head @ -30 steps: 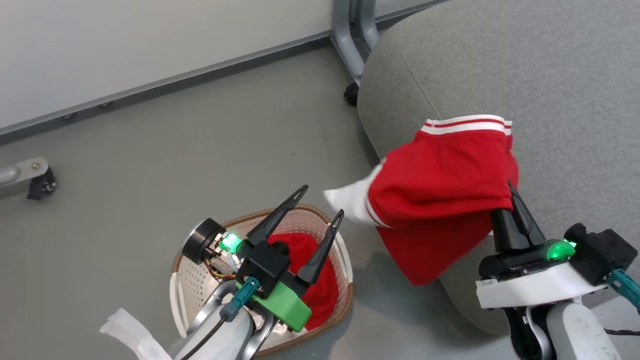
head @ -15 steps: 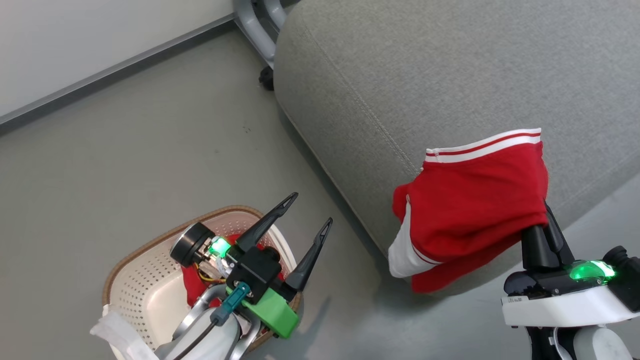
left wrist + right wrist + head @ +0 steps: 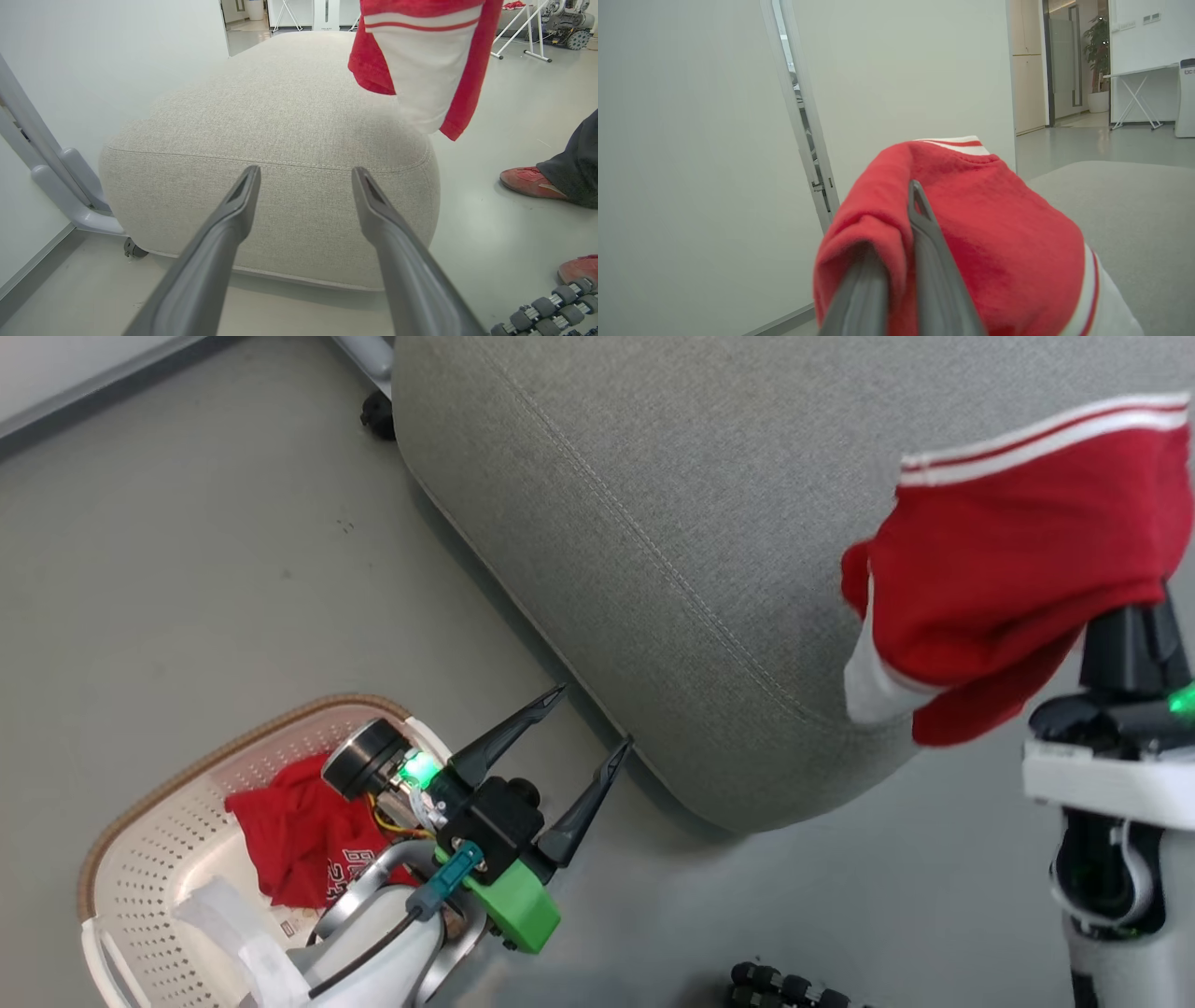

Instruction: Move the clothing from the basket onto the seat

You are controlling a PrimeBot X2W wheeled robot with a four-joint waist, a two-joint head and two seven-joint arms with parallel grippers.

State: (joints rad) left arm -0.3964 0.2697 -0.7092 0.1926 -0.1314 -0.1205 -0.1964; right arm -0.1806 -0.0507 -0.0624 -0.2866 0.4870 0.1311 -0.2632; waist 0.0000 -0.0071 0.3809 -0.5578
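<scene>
My right gripper [image 3: 1137,630], clamped on the red garment [image 3: 1008,579] at the frame's right, holds it over the rounded edge of the seat [image 3: 653,523], so releasing here could slide it to the floor [image 3: 233,569]; my left gripper [image 3: 592,718] gapes empty beside the basket [image 3: 168,775] with its other garment [image 3: 299,831], lower left.

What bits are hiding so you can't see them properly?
- Head view: the white lettering on the red garment in the basket is partly behind the left arm and too small to read.
- Head view: the basket is cut off by the bottom edge.
- Head view: the right hand has its tips buried in the held red garment.
- Left wrist view: a person's shoe and trouser leg show; the right edge cuts off the rest.
</scene>
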